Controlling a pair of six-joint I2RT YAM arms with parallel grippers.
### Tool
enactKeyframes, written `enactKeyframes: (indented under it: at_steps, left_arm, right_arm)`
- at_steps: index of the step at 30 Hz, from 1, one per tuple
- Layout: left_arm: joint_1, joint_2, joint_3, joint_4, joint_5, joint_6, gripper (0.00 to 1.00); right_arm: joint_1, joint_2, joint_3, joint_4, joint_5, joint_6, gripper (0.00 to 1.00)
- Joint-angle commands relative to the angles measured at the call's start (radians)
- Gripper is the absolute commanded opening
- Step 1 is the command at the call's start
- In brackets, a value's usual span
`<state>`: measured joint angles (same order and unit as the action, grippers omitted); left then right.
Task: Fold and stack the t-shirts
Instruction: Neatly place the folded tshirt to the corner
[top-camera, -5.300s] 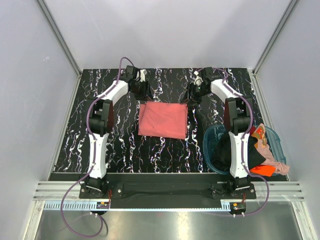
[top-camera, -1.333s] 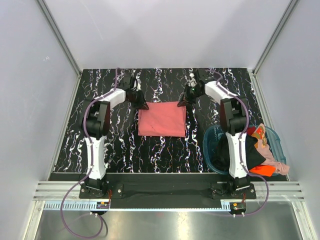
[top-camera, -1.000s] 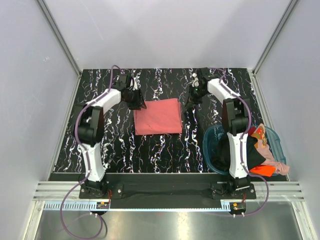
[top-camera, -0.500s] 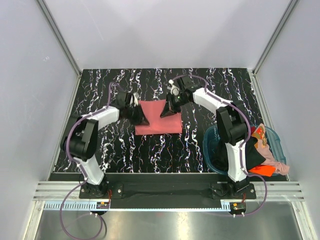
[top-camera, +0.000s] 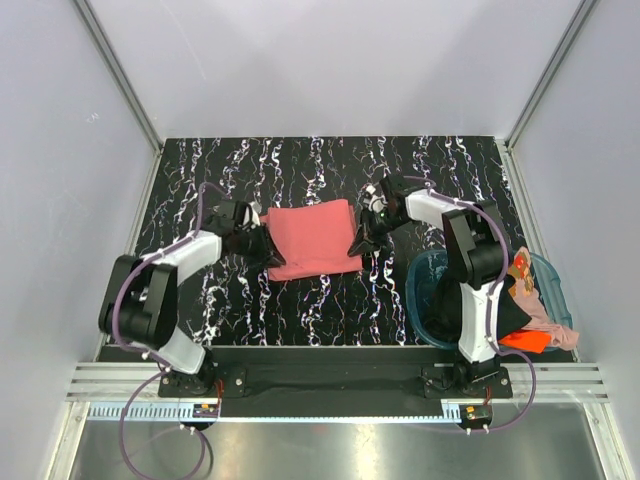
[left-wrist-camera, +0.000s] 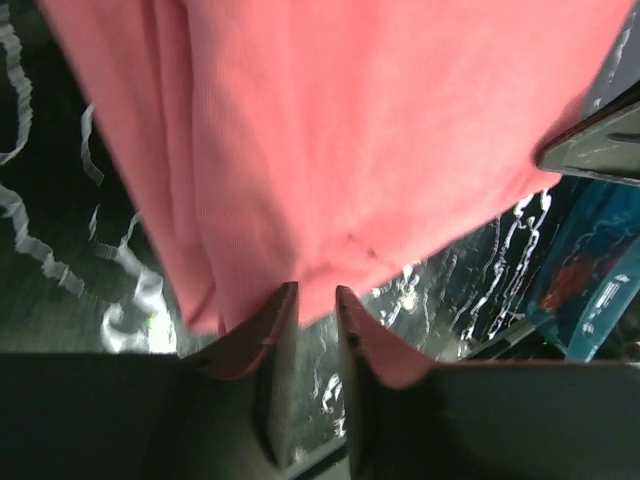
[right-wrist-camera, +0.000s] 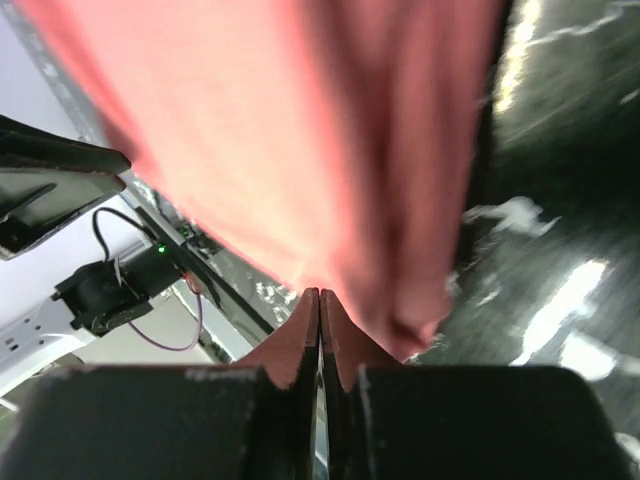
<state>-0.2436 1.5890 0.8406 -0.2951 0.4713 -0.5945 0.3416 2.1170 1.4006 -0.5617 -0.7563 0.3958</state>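
Between the dark, wedge-shaped fingers of the left gripper (left-wrist-camera: 312, 298) we see soft, matte knit cloth. It is the left edge of the salmon-red t-shirt (top-camera: 315, 238), which is folded to a rough rectangle, and its layers show as long ridges along that side. At the opposite, right edge of the shirt the right gripper (right-wrist-camera: 320, 298) meets the same cloth. The shirt lies flat about the middle of the tabletop (top-camera: 300, 315), a glossy black surface with white marble veins. At the near right corner of the tabletop stands the round teal basket (top-camera: 418, 272) of smooth plastic. A black t-shirt (top-camera: 447, 300), an orange t-shirt (top-camera: 527, 341) and a pale pink t-shirt (top-camera: 548, 312) lie crumpled in it.

Half a second ago both grippers were close together over the middle of the salmon-red shirt. Now they are apart, one at each side edge, and the far edge is uncovered. Compared with five seconds ago, the shirt sits slightly more to the left and its outline is more skewed.

The left jaws stand a narrow gap apart and the cloth edge reaches between the tips; whether they pinch it we cannot tell. The right jaws are pressed together at the cloth's edge, and we cannot tell whether a layer is caught there.
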Motion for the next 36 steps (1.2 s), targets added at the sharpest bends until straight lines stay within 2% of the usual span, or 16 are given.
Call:
enactKeyframes:
  at_steps: [1, 2, 5, 8, 10, 14, 17, 19, 21, 24, 25, 28, 32, 36]
  left_arm:
    - [0.004, -0.104, 0.072, -0.102, -0.063, 0.055, 0.31]
    - [0.004, -0.103, 0.096, -0.107, -0.068, 0.056, 0.33]
    - [0.006, -0.035, 0.112, -0.073, -0.042, 0.033, 0.33]
    - [0.007, 0.014, 0.025, 0.067, 0.030, -0.050, 0.31]
    - [0.010, 0.040, -0.061, 0.112, 0.023, -0.089, 0.29]
    - [0.020, 0.052, -0.143, 0.094, -0.058, -0.077, 0.28]
    - [0.020, 0.029, -0.140, 0.032, -0.076, -0.031, 0.30]
    - [0.010, -0.004, -0.109, -0.031, -0.085, 0.002, 0.37]
    - [0.003, -0.056, -0.075, -0.088, -0.106, 0.034, 0.40]
    - [0.000, -0.133, -0.008, -0.173, -0.092, 0.029, 0.45]
    - [-0.005, -0.155, 0.005, -0.193, -0.083, 0.022, 0.46]
    - [-0.063, -0.240, 0.081, -0.287, -0.108, 0.009, 0.47]
    - [-0.172, -0.349, 0.173, -0.395, -0.216, -0.010, 0.47]
    - [-0.200, -0.500, 0.115, -0.424, -0.229, -0.091, 0.48]
  right_arm:
    - [0.008, -0.118, 0.044, -0.004, -0.007, -0.005, 0.06]
    - [0.010, -0.118, 0.040, 0.025, -0.024, 0.008, 0.06]
    - [0.014, -0.083, 0.023, 0.062, -0.067, 0.043, 0.06]
    - [0.016, -0.058, -0.020, 0.063, -0.080, 0.029, 0.06]
    - [0.016, -0.058, -0.054, 0.060, -0.043, 0.000, 0.06]
    - [-0.001, -0.093, -0.149, 0.052, 0.043, -0.009, 0.06]
    - [-0.003, -0.136, -0.121, 0.007, 0.115, -0.028, 0.09]
    - [-0.001, -0.161, -0.062, -0.027, 0.140, -0.037, 0.17]
    - [-0.003, -0.192, -0.013, -0.050, 0.170, -0.049, 0.25]
    - [-0.006, -0.187, 0.096, -0.078, 0.219, -0.087, 0.42]
    - [-0.007, -0.158, 0.153, -0.087, 0.230, -0.104, 0.62]
    - [-0.010, -0.085, 0.288, -0.122, 0.221, -0.196, 0.97]
    - [-0.012, 0.055, 0.408, -0.130, 0.249, -0.274, 1.00]
    - [-0.013, 0.110, 0.439, -0.043, 0.212, -0.301, 1.00]
